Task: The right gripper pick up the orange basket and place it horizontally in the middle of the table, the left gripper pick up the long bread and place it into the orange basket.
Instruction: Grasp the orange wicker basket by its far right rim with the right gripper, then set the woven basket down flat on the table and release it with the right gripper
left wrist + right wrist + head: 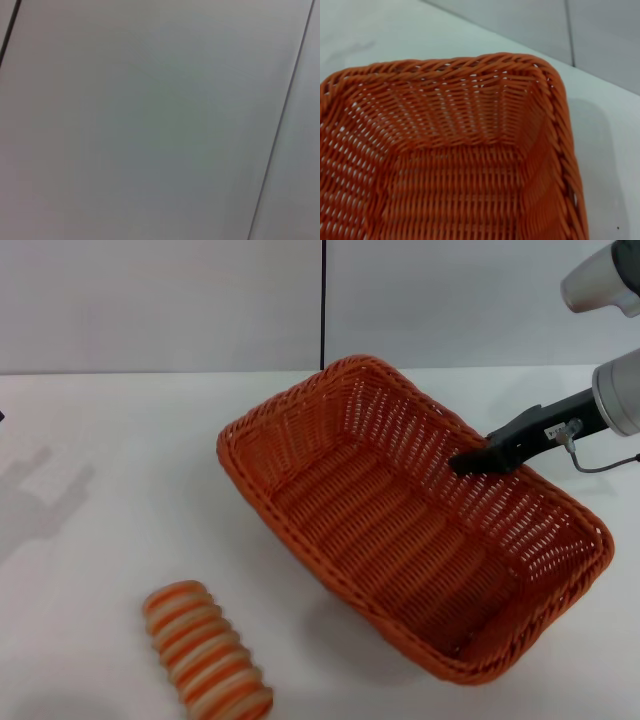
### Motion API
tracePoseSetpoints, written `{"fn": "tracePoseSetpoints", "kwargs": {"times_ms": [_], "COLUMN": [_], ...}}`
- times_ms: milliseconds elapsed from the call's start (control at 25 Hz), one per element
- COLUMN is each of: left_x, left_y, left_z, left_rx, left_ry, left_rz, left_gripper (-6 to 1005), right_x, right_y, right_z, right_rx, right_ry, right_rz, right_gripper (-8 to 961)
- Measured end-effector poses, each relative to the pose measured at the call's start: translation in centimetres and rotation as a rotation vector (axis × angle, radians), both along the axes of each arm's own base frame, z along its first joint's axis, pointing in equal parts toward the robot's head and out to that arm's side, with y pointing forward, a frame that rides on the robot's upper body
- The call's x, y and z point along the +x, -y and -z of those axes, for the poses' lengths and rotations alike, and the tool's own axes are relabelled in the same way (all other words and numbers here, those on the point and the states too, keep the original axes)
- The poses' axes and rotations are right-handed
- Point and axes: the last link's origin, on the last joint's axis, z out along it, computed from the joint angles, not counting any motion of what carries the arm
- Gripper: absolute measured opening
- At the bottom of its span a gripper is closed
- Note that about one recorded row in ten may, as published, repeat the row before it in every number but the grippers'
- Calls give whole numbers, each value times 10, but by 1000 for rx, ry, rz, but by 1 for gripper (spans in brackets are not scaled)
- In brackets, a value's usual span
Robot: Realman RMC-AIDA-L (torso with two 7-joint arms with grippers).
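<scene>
Orange woven wicker basket [400,530], rectangular with a braided rim, is sitting askew toward the white table's [100,490] right edge; looking light and stiff, best gripped by its rim. The right hand [470,462] is reaching its right wall, its jaws closing.

The right gripper [468,462] sits at the long wall of the orange basket [330,420]. That wall is what it is closing on. Past the basket, the table [110,490] is bare up to the long bread [207,657].
</scene>
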Motion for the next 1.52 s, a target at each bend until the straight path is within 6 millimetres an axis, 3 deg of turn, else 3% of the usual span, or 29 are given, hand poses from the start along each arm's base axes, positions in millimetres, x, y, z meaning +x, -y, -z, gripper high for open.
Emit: {"fn": "tracePoseSetpoints", "kwargs": {"times_ms": [320, 480, 680, 920, 1000, 1120, 1200, 1520], "left_x": [0, -4, -8, -10, -17, -17, -21, -22], "left_y": [2, 10, 29, 36, 54, 54, 68, 75], "left_z": [0, 5, 7, 7, 6, 6, 8, 8], "left_rx": [3, 21, 76, 95, 134, 134, 140, 147], "left_ry": [-5, -16, -5, 2, 13, 13, 28, 41], "left_rz": [4, 0, -2, -8, -42, -42, -68, -75], "left_gripper": [708, 709, 709, 709, 709, 709, 709, 709], "right_x": [-27, -51, -68, -73, -74, -76, -77, -84], "right_y": [-1, -4, -7, -7, -6, -8, -9, -6], "right_z": [-12, -23, -22, -15, -12, -10, -10, 5], "right_rx": [-64, -86, -128, -171, -177, -165, -154, -179], "right_ry": [93, 121, 156, 204, 221, 240, 249, 329], "right_rz": [-230, -441, -612, -760, -805, -866, -907, -1046], "right_gripper": [155, 153, 152, 150, 149, 151, 153, 158]}}
